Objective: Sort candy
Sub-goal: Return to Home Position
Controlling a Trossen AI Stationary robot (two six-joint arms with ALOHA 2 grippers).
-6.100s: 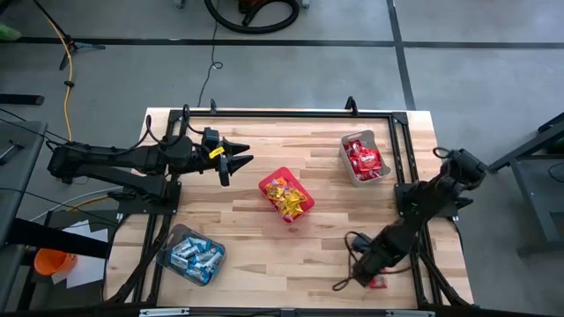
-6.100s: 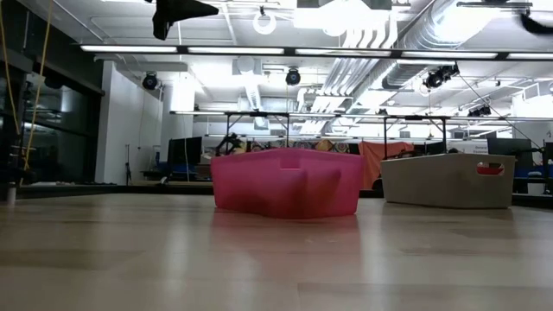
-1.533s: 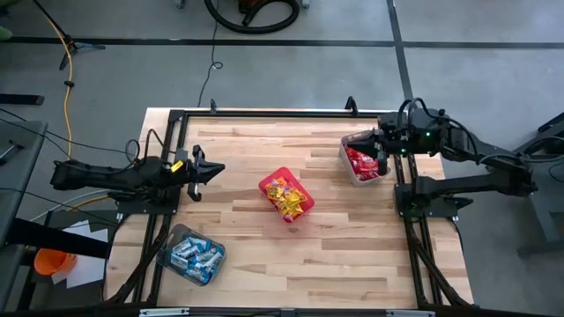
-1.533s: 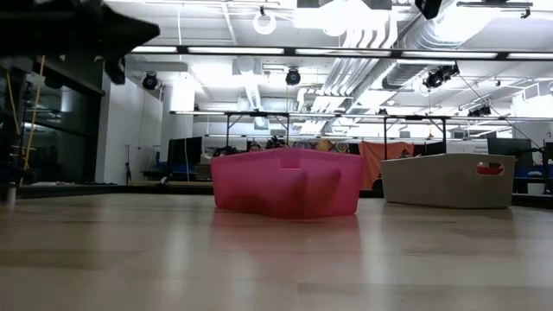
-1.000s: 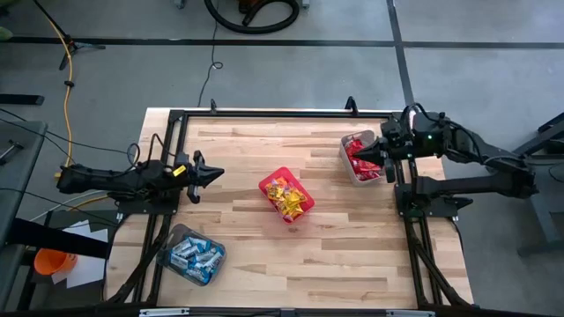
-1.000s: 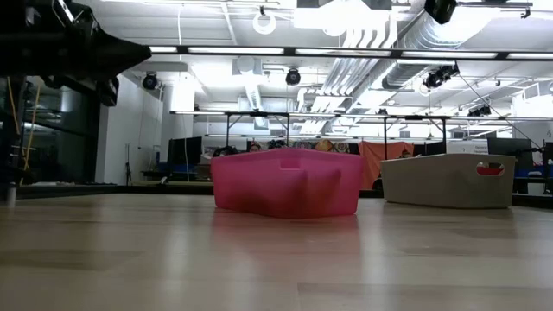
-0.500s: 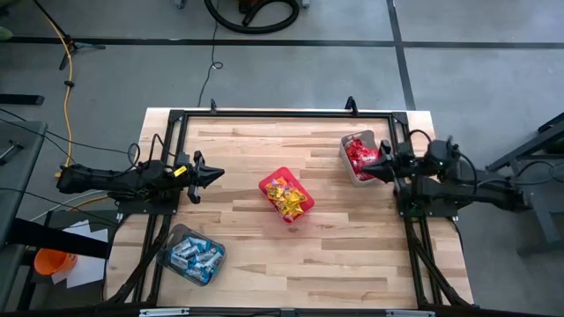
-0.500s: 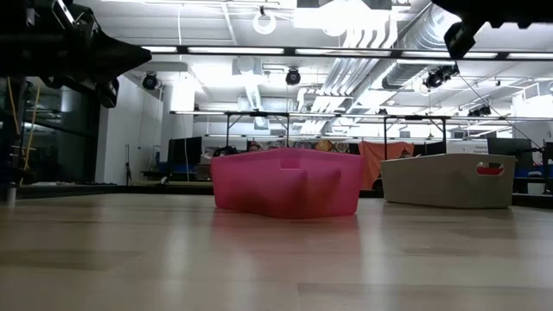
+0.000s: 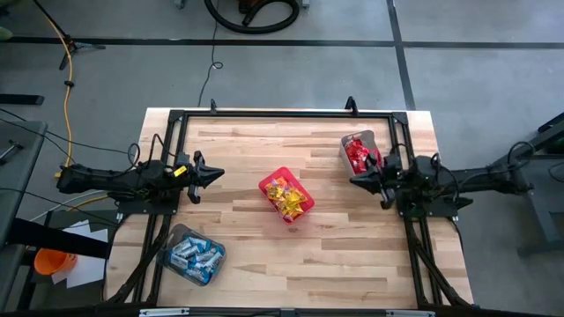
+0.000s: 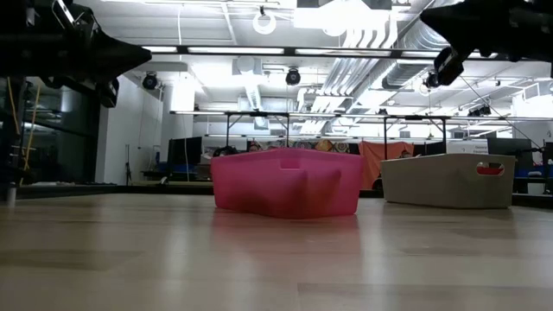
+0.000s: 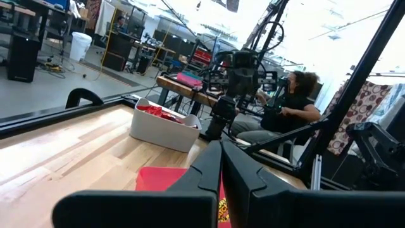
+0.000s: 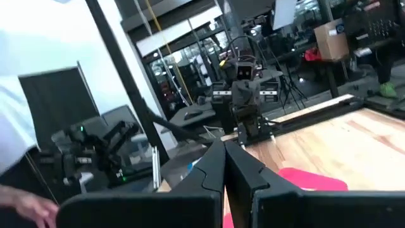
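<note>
A pale butcher-block wooden table [image 9: 264, 264] carries three containers, and no candy lies loose on the boards. At its middle sits the glossy red rectangular plastic bin [image 9: 270, 176], turned corner-on and full of crinkled yellow candy [image 9: 289, 199]. The matte grey rectangular tub [image 9: 373, 135] stands near the far right corner with shiny red candy [image 9: 357, 154] heaped inside. The clear rounded tub [image 9: 170, 236] at the near left holds the blue-and-white candy [image 9: 194, 255].

The left gripper [image 9: 211, 173] hangs over the table's left side, level with the red bin and well apart from it. Its fingers [image 11: 209, 168] are pressed together into one dark wedge. The right gripper [image 9: 357, 180] sits just at the grey tub's near end, its fingers [image 12: 212, 166] likewise closed flat against each other.

The low view hides every bin's contents behind its walls. The red bin [image 10: 285, 183] reads as translucent there, and the grey tub [image 10: 445, 181] shows only a sliver of red through its handle slot [image 10: 490, 169]. The left wrist view adds a seated person [image 11: 288, 114] beyond the table (unseen from above).
</note>
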